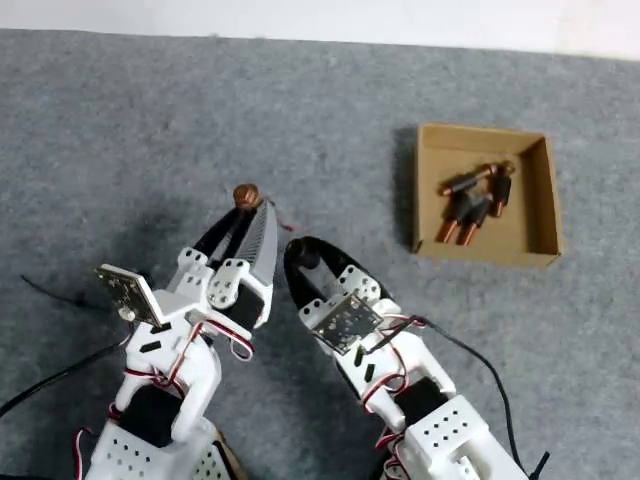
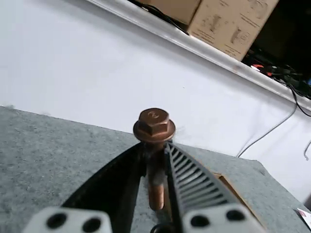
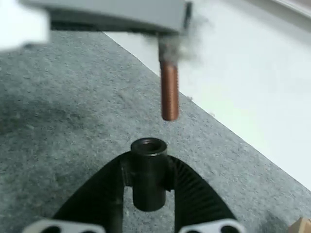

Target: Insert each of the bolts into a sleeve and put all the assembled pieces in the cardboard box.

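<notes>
Now left gripper [image 2: 155,144] clamps a bolt [image 2: 154,122]; right gripper [image 3: 147,167] grips a sleeve [image 3: 148,148]; box [image 1: 480,131], at two o'clock, holds assembled pieces [image 1: 472,208].

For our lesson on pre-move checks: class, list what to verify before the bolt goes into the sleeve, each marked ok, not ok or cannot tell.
1. Grip on bolt by left gripper: ok.
2. Grip on sleeve by right gripper, bore up: ok.
3. Gap between bolt tip and sleeve: ok.
4. Tip centred over bore: not ok, looks offset.
5. Room in cardboard box: ok.
</notes>
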